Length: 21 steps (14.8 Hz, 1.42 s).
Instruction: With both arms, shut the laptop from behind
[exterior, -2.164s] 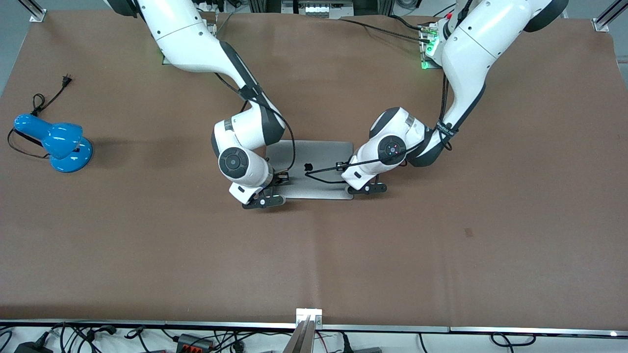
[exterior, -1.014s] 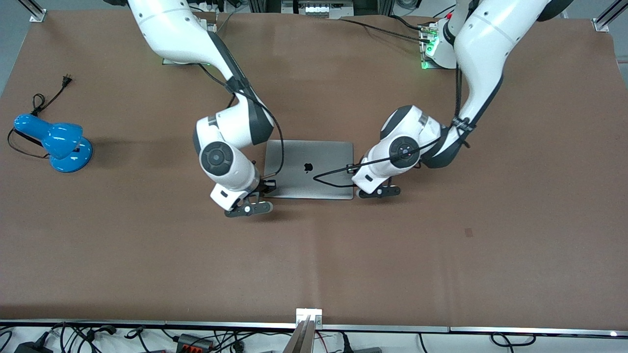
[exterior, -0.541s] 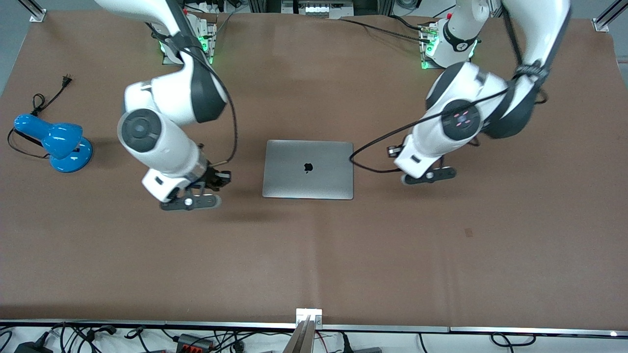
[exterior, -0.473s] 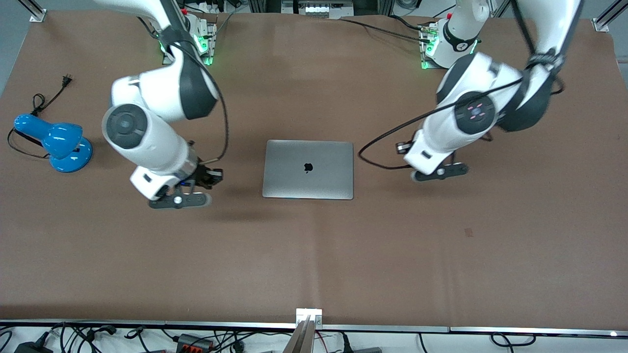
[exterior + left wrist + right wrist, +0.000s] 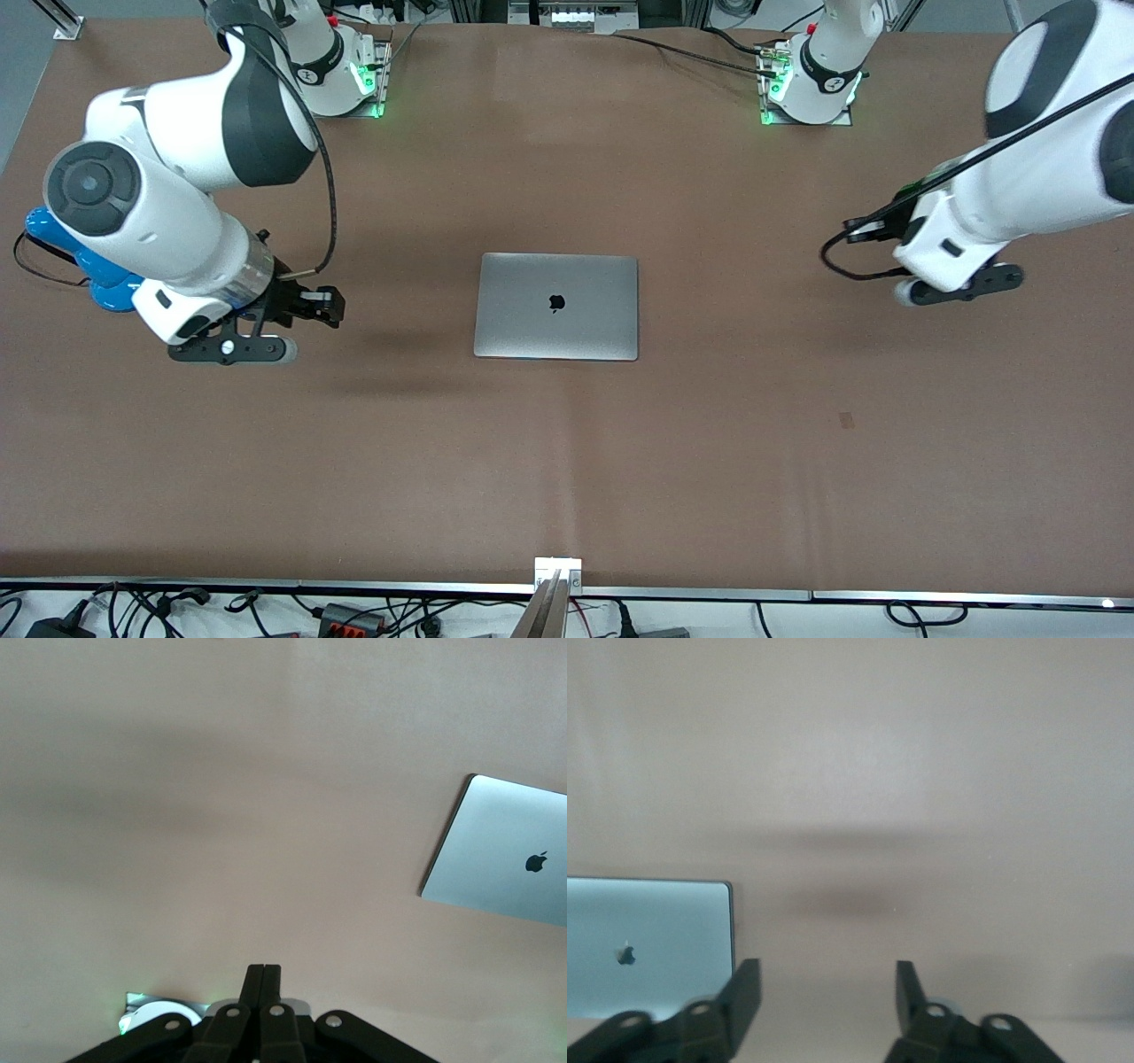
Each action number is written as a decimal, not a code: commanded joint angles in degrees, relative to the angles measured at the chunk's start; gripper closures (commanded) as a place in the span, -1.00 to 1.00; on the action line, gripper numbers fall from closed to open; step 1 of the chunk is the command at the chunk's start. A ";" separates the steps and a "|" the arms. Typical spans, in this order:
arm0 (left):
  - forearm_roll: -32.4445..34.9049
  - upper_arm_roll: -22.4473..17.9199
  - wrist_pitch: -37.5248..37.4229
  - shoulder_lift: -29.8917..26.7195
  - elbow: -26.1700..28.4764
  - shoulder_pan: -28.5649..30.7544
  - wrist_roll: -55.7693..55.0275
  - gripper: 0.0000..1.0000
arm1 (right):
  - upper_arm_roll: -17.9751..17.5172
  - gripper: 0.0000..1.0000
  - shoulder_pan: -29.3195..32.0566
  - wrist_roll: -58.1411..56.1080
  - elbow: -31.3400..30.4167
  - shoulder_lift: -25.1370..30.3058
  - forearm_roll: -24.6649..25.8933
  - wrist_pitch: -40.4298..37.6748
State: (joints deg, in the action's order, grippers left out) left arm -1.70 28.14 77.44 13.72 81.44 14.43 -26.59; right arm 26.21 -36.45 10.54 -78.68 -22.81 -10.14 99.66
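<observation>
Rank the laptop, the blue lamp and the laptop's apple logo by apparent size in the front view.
1. laptop, closed flat.
2. blue lamp, partly hidden under the right arm, so its full extent is unsure.
3. apple logo.

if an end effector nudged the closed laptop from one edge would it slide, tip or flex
Probably slide: the laptop lies shut and flat on the brown table cover, too low to tip. Its lid looks like smooth rigid metal, so it likely would not flex, and fingers might slip on it. An off-centre push would likely turn it.
</observation>
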 commanded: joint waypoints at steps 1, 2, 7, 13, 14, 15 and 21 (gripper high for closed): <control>-0.15 0.07 -3.00 1.04 -4.18 -0.36 0.67 1.00 | -0.54 -1.00 4.07 0.09 3.17 0.22 0.30 -1.75; -0.15 0.16 -3.17 1.04 -4.09 -0.36 0.66 1.00 | -3.68 -1.00 7.93 0.10 3.36 1.35 0.47 -1.93; -0.15 0.42 -3.96 0.95 -4.09 -0.36 0.75 1.00 | -21.52 -1.00 28.05 0.18 3.18 6.10 8.72 -1.93; -0.06 0.69 -3.35 -1.85 -1.38 0.69 2.94 0.88 | -24.46 -1.00 37.49 -7.52 2.39 7.60 9.00 -2.02; -0.06 0.60 -3.44 -1.77 -1.45 0.60 3.21 0.83 | -24.46 -1.00 38.11 -9.81 1.87 7.78 8.91 -2.02; -0.06 0.51 -3.44 -1.68 -1.54 0.95 3.21 0.77 | -24.46 -1.00 38.29 -11.14 1.60 7.95 8.91 -2.02; 4.95 -1.50 0.15 -2.82 1.34 1.13 10.73 0.12 | -24.37 -1.00 37.94 -10.28 -4.71 12.60 9.87 -3.78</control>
State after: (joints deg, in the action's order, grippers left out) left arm 1.48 27.70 75.06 13.29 79.44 15.09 -21.98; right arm 3.08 0.86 0.34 -77.57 -14.84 -1.78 95.36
